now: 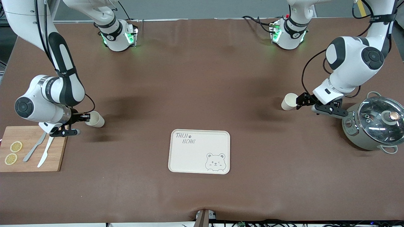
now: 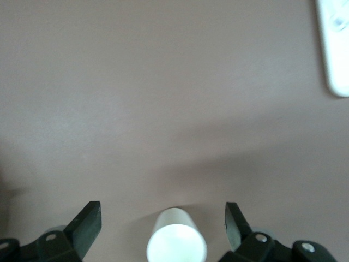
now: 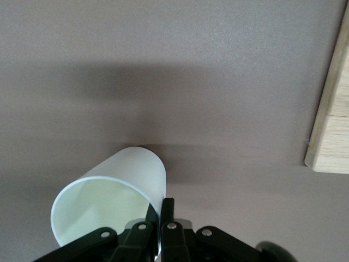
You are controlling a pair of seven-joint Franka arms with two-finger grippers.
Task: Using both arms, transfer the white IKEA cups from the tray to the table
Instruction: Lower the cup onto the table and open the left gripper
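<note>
One white cup [image 1: 94, 119] [image 3: 112, 183] is tilted low over the table beside the cutting board. My right gripper [image 1: 86, 118] [image 3: 162, 206] is shut on its rim, one finger inside and one outside. I cannot tell whether its base touches the table. The other white cup [image 1: 288, 101] [image 2: 176, 240] stands on the table toward the left arm's end. My left gripper [image 1: 299, 101] [image 2: 162, 210] is open well above it. The cream bear tray [image 1: 199, 151] [image 2: 335, 49] lies nearer the front camera, between the two cups.
A wooden cutting board [image 1: 31, 148] [image 3: 332, 109] with lemon slices [image 1: 13, 152] and two knives [image 1: 45, 151] lies by the right gripper. A grey pot with a glass lid [image 1: 375, 126] stands close beside the left gripper.
</note>
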